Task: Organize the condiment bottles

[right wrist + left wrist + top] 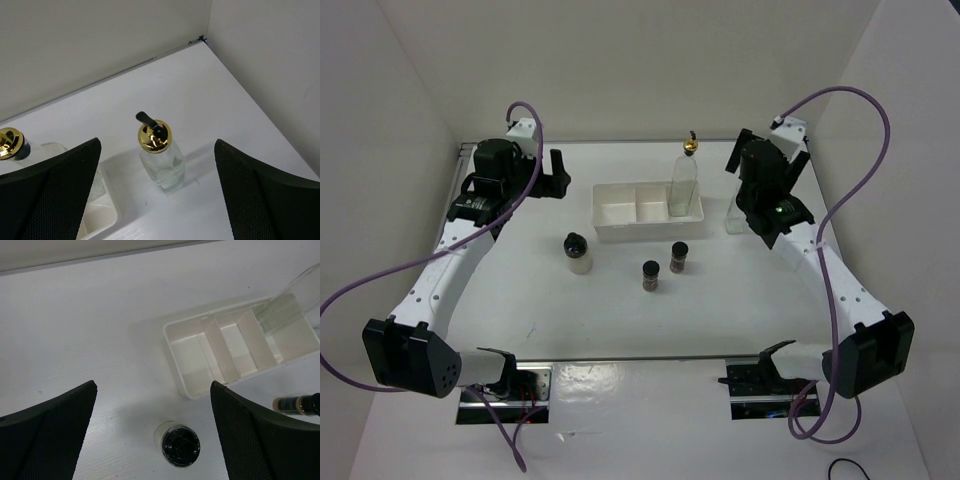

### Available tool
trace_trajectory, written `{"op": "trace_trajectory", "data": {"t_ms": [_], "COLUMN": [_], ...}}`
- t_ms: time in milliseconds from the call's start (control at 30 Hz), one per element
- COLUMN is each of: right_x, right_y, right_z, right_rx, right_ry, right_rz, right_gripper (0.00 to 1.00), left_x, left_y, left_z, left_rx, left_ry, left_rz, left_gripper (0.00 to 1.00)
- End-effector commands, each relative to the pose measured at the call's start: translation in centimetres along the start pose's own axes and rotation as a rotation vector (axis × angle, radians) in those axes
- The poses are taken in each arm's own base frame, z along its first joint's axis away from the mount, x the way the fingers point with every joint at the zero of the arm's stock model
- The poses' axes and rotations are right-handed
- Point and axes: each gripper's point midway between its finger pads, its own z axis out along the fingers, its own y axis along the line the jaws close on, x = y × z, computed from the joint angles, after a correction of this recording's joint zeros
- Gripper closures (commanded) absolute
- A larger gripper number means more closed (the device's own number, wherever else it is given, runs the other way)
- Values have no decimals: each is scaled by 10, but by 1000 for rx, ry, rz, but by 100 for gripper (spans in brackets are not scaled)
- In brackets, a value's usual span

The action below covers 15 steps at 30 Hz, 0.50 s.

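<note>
**tray_watcher:** Quick count for you: five condiment bottles in all. That's two tall clear glass ones with gold spouts, two small dark spice jars with black caps, and one whitish jar with a black cap. Plus one white three-compartment tray (610, 215).

**yam_op:** ok, and where's each one sitting?

**tray_watcher:** The first tall bottle (684, 185) stands upright in the tray's right-hand compartment. The second tall bottle (162, 167) is outside the tray, upright on the table (740, 310) just to the tray's right. The whitish jar (578, 254) stands on the table in front of the tray's left end. The nearer dark jar (651, 275) and the farther dark jar (679, 257) stand close together in front of the tray's right half. All three jars are upright and apart from the tray.

**yam_op:** and my grippers?

**tray_watcher:** Your left gripper (152, 385) has its jaws spread wide with nothing in them. It hangs over the table, and its wrist view shows the whitish jar's cap below and the tray off to the right. Your right gripper (156, 142) is spread just as wide above the second tall bottle. The gold spout shows between the fingers, but neither finger touches it.
</note>
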Motion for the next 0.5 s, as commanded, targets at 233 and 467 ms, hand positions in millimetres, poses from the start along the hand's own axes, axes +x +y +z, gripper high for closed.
{"op": "trace_trajectory", "data": {"t_ms": [233, 467], "right_x": [11, 30], "right_y": [-17, -19], "right_z": [-7, 6], "right_rx": [24, -2], "right_ry": [2, 37], "right_rz": [148, 112], "right_gripper": [2, 2], "left_x": [-16, -13], "left_y": [-7, -5], "left_z": [-1, 2], "left_rx": [29, 19], "left_ry": [-62, -54], "left_rz": [1, -1], "left_gripper": [0, 0]}}
